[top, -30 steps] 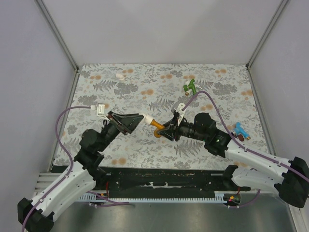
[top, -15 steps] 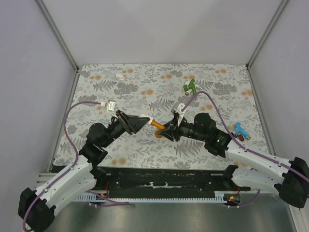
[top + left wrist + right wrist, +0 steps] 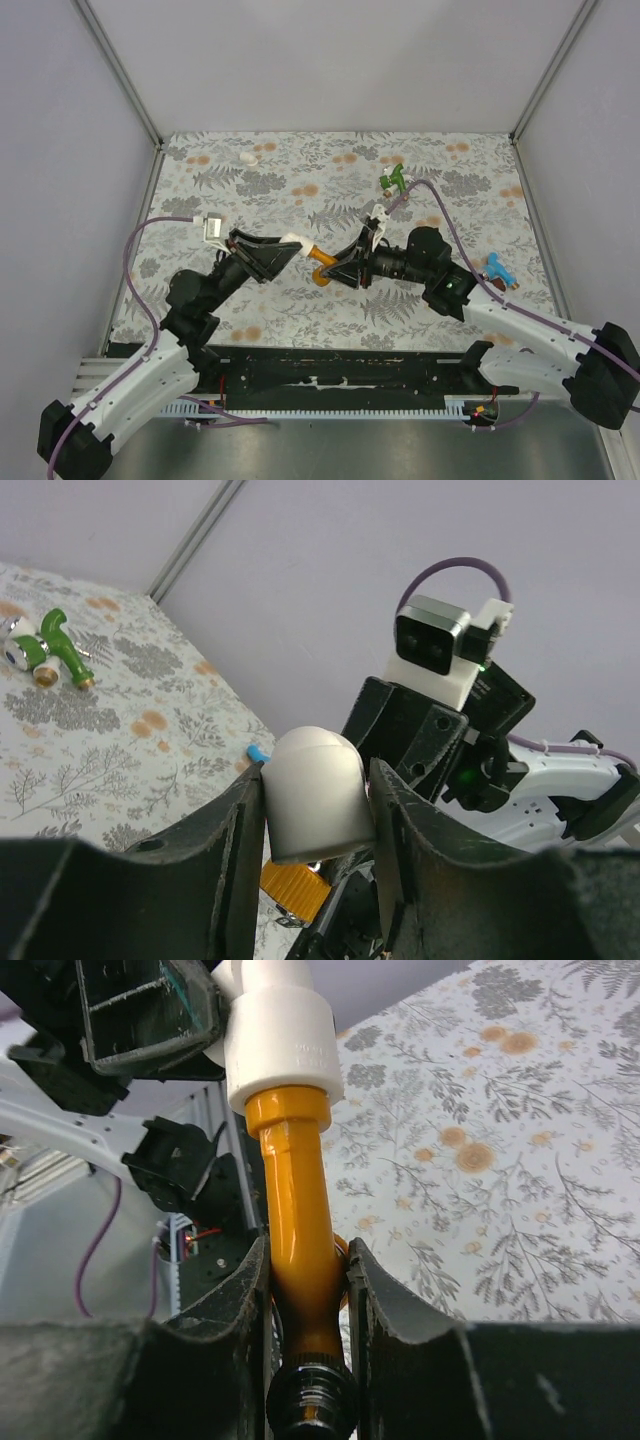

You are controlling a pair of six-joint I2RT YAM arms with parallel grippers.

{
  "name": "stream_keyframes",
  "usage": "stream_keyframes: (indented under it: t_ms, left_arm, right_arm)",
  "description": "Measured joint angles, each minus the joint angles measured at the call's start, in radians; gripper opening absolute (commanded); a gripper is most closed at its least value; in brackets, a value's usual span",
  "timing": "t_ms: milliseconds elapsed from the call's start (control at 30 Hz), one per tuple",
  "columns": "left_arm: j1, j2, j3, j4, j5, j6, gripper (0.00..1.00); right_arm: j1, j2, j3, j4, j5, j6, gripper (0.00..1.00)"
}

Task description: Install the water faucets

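Shows the joining step, held above the middle of the table (image 3: 450,200): clamps the orange faucet (image 3: 298,1190) in the right gripper (image 3: 305,1270), pinches the white fitting (image 3: 283,1050) capping its end in the left gripper (image 3: 316,805), seemingly seated; calls next for aligned twisting to tighten.

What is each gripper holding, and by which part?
The right gripper clamps the orange tap-shaped faucet by its stem; the left gripper clamps the white plastic fitting on the faucet's end, across its rounded sides.
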Motion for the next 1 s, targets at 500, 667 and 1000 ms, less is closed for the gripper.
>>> stream_keyframes:
  t_ms: [500, 667, 1000]
  left_arm:
    - [0.013, -0.072, -0.009, 0.061, -0.003, 0.061, 0.38]
    - [-0.006, -0.172, -0.012, -0.098, -0.064, 0.088, 0.61]
    - [-0.006, -0.262, 0.229, -0.647, -0.266, 0.278, 0.72]
  right_arm:
    - [-0.127, 0.156, -0.002, 0.372, -0.311, 0.343, 0.00]
    - [-0.132, 0.144, -0.002, 0.327, -0.307, 0.338, 0.00]
    - [-0.177, -0.005, 0.010, -0.077, -0.123, 0.172, 0.00]
